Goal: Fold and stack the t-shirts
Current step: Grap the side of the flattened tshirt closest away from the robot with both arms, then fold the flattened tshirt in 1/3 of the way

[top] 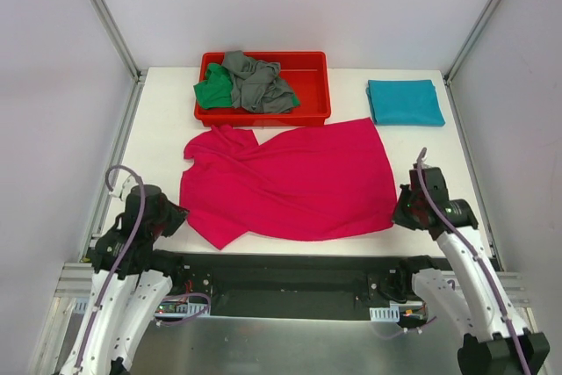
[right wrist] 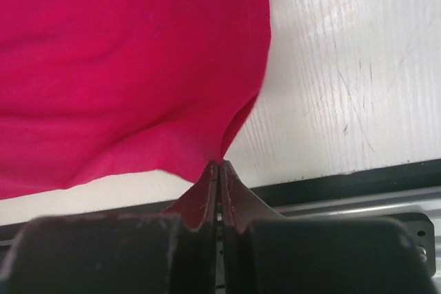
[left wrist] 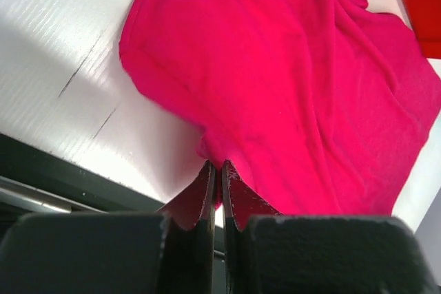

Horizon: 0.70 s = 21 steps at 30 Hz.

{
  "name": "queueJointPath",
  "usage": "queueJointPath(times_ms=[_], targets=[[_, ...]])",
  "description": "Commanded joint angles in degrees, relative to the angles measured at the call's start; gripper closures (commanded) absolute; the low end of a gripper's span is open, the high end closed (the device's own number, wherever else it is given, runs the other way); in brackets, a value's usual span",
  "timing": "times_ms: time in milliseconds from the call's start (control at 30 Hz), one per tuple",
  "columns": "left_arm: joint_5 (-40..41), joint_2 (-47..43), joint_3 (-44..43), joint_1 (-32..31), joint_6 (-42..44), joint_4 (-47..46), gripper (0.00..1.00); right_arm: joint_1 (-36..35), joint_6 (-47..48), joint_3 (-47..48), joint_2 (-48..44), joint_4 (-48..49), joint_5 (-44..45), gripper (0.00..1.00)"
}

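Observation:
A magenta-pink t-shirt (top: 290, 182) lies spread and wrinkled across the middle of the white table (top: 158, 129). My left gripper (top: 178, 214) is shut on its near left edge; the left wrist view shows pink cloth (left wrist: 289, 80) pinched between the tips (left wrist: 216, 165). My right gripper (top: 397, 214) is shut on the near right corner, where the fabric (right wrist: 124, 67) is drawn into the tips (right wrist: 219, 164). A folded teal t-shirt (top: 404, 102) lies at the back right. Green (top: 213, 90) and grey (top: 256, 83) t-shirts are crumpled in the red tray (top: 312, 85).
The red tray stands at the back centre, just behind the pink shirt. The table's dark front edge (right wrist: 358, 180) runs close under both grippers. Metal frame posts (top: 105, 15) rise at the back corners.

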State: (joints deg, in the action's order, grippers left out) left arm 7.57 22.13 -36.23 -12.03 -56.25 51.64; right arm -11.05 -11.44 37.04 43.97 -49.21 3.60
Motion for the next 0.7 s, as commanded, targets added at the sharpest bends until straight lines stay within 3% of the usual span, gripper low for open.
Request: queueJointPath(times_ms=[0, 400, 533, 667], targets=[[-1.42, -4.98, -4.98, -0.27, -1.49, 8.12, 1.0, 0.33, 0.45, 5.67, -5.9, -10.71, -0.26, 0.99], [-7.3, -15.44, -10.62, -0.18, -2.55, 14.54, 1.0, 0.24, 0.11, 11.3, -16.98, -24.35, -1.66, 0.99], [-6.34, -18.52, -13.77, -0.18, -3.08, 17.0, 1.0, 0.33, 0.54, 12.09, -19.26, -26.11, -5.53, 0.99], [-6.87, -19.41, -16.06, 0.17, -3.08, 18.06, 1.0, 0.24, 0.63, 13.85, -20.93, -29.18, -3.95, 0.99]])
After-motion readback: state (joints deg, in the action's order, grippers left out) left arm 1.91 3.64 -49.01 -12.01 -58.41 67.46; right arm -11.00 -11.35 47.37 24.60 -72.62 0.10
